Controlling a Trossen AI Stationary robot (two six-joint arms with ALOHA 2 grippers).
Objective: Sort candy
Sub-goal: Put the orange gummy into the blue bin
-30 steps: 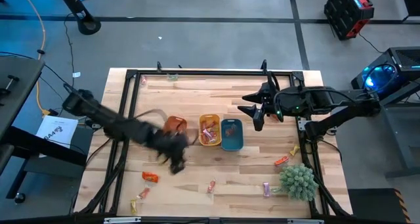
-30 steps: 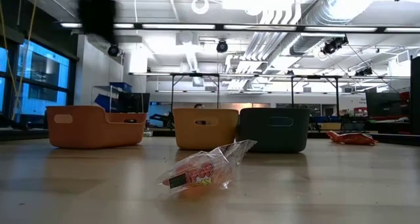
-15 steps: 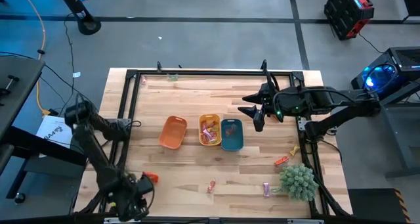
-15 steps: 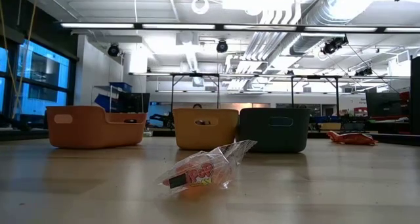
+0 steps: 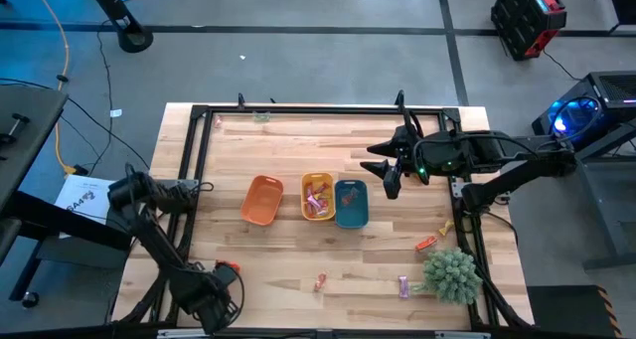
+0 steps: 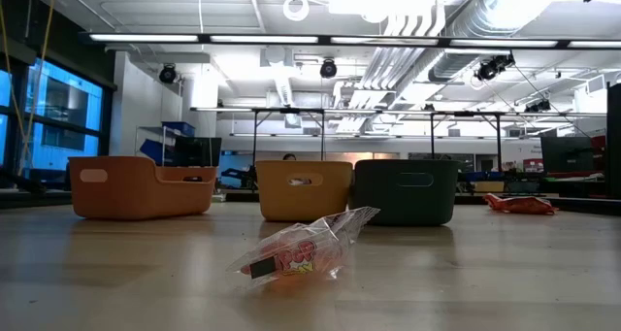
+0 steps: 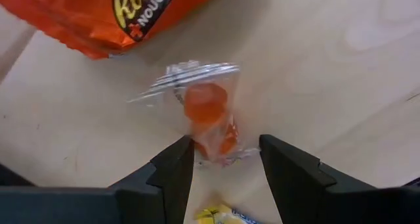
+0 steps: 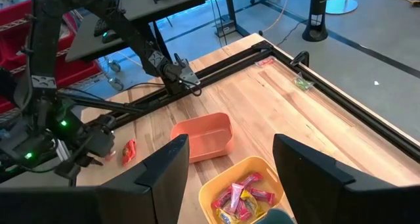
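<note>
My left gripper (image 5: 216, 293) is low over the table's near left corner and open. In the left wrist view the gripper (image 7: 226, 159) has its fingers on either side of the lower end of an orange candy in a clear wrapper (image 7: 206, 112); I cannot tell whether they touch it. An orange-wrapped candy (image 7: 111, 14) (image 5: 229, 269) lies just beyond, and a yellow candy (image 7: 220, 216) lies under the gripper. My right gripper (image 5: 390, 170) (image 8: 230, 168) hovers open, off the trays' right side. More candy (image 5: 317, 196) lies in the yellow tray (image 5: 304, 184).
Orange tray (image 5: 261, 200), yellow tray and teal tray (image 5: 351, 202) stand in a row mid-table. Loose candies (image 5: 321, 281), (image 5: 403, 285), (image 5: 427, 244), (image 5: 446, 227) lie near the front and right. A spiky green plant ball (image 5: 452, 274) sits at the near right corner.
My left arm has swung fast from beside the orange tray toward the table's near left corner and come down over the candies there; in the last half second it has shifted only slightly. My right arm has kept still.
</note>
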